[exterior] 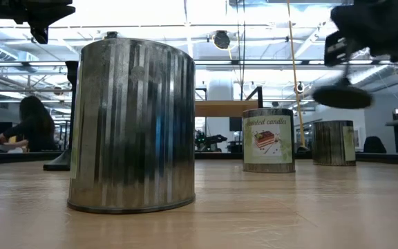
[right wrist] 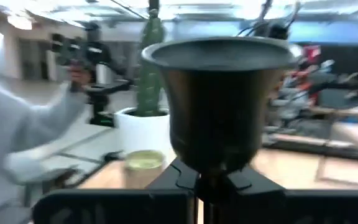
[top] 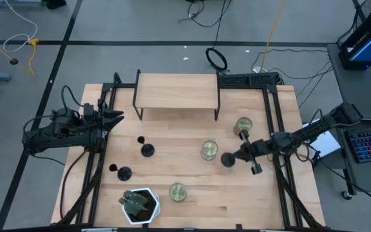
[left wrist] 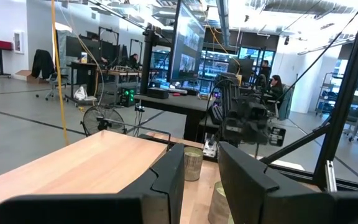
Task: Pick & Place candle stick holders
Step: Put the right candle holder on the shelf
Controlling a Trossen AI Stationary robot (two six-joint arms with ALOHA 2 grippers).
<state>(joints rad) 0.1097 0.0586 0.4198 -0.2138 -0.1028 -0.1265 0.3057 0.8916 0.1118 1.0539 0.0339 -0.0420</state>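
My right gripper [top: 232, 158] is shut on one black candle stick holder [top: 227, 160], held in the air right of the middle tin; its disc base [exterior: 342, 97] hangs well above the table. Two more black holders [top: 147, 150] [top: 123, 173] stand on their disc bases at the table's left centre. My left gripper [top: 116, 118] hovers open and empty over the table's left side, near the wooden shelf's left legs; its fingers show apart in the left wrist view [left wrist: 201, 180]. My right gripper pinches the holder's thin stem [right wrist: 202, 179] between its two fingers, just under the tiny cup [right wrist: 219, 99]. The fingers come level from the table's right side and lie across the stem. The holder stands upright in the hold, lifted clear of the table.
Three pale green-gold tins stand on the table [top: 243, 124] [top: 209, 149] [top: 177, 191]. A white pot with a green plant [top: 139, 205] is at the near left. A wooden shelf [top: 176, 92] stands at the far edge. Black frame rails [top: 279, 129] run along both sides.
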